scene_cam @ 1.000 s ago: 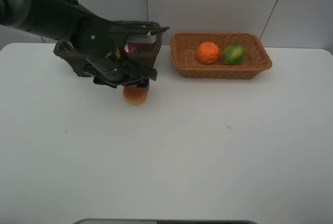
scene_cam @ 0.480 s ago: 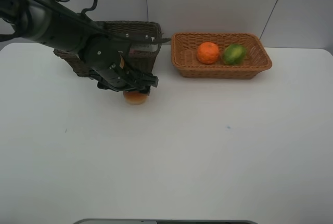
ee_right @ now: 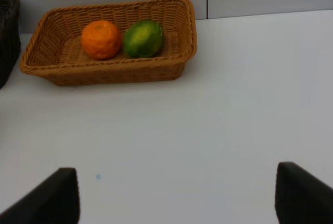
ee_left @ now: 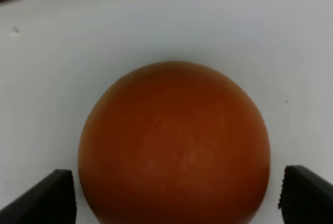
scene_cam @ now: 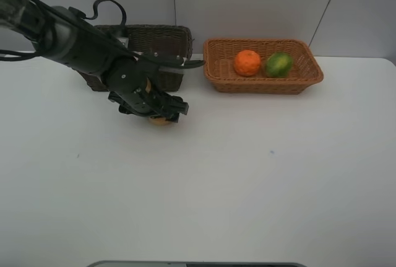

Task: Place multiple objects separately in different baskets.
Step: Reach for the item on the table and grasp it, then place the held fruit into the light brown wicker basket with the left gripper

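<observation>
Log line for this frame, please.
left gripper: open, straddling peach on table | right: open, idle | tan basket: tangerine, green fruit

table (scene_cam: pixel 260 186): white, matte | wall (scene_cam: pixel 247 0): pale grey panels, thin seams | light: even, soft shadows

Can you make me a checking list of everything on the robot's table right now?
Surface: white table, a few tiny specks.
Job's things: peach-like fruit on the table; tangerine and green fruit in the tan basket; dark basket behind the arm, contents hidden.
Clutter: nothing seen.
Pincers: left pincer open around the peach-like fruit; right pincer open, holding nothing.
Cables: black loop on the left arm.
Surroundings: pale wall panels.
</observation>
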{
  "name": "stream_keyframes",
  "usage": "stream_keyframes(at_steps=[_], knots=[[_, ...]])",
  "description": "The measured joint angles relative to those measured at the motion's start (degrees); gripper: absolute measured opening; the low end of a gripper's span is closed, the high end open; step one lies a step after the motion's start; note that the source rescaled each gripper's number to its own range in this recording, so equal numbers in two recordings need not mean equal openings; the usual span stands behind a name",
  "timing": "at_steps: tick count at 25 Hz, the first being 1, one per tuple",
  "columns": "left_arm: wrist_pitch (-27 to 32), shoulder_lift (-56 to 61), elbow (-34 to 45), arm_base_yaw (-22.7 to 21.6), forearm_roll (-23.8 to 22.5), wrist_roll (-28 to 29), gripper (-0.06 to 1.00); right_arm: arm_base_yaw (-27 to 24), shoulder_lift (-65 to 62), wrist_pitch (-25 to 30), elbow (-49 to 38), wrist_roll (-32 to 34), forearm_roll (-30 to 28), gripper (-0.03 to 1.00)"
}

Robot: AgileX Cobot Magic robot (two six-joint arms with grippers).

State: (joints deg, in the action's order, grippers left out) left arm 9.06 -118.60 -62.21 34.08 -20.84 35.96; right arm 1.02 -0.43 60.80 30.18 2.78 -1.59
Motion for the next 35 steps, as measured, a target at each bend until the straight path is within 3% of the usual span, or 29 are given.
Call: stream_keyframes(at_steps=[11, 17, 35], knots=[[-0.95, -1.15, -0.05, 0.00, -1.12, 0.00, 0.97, 0.00, 0.00, 0.00, 0.00, 0.00, 0.00, 0.75], [-1.32, -1.38, -0.11, 0.00, -1.31, 0.00, 0.69, 0.00, 0.00, 0.00, 0.00, 0.00, 0.00, 0.75], [-1.39, -1.45, -0.11, 0.00, -1.36, 0.00, 0.69, 0.00, 0.00, 0.00, 0.00, 0.00, 0.00, 0.75]])
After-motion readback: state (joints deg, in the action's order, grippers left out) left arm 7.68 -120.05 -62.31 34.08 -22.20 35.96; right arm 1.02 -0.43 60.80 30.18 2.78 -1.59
